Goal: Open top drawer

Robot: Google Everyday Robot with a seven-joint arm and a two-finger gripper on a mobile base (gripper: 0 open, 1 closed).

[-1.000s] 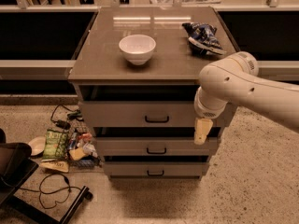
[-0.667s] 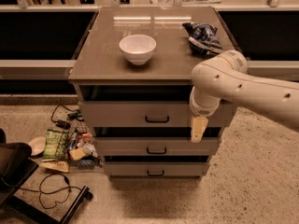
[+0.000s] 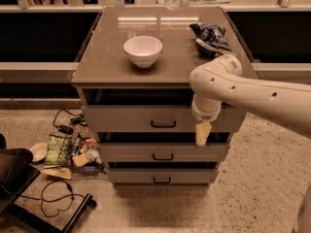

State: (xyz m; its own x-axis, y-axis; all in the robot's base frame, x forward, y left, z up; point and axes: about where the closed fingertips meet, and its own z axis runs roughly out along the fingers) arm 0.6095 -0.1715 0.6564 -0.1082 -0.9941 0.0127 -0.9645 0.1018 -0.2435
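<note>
The top drawer (image 3: 131, 119) is the tallest and widest of three grey fronts under the cabinet top, with a small dark handle (image 3: 163, 124) at its centre. Its front stands out a little from the cabinet, with a dark gap above it. My gripper (image 3: 201, 135) hangs from the white arm (image 3: 252, 93) in front of the drawer's right part, to the right of the handle and slightly below it, pointing down. It holds nothing that I can see.
A white bowl (image 3: 143, 50) and a blue crumpled bag (image 3: 210, 37) sit on the cabinet top (image 3: 107, 57). Two shorter drawers (image 3: 163, 154) lie below. Snack packets and cables (image 3: 65, 152) litter the floor at left, beside a dark chair base (image 3: 19, 188).
The arm and gripper have shifted left across the top drawer's front, closer to the handle. The drawers look unchanged.
</note>
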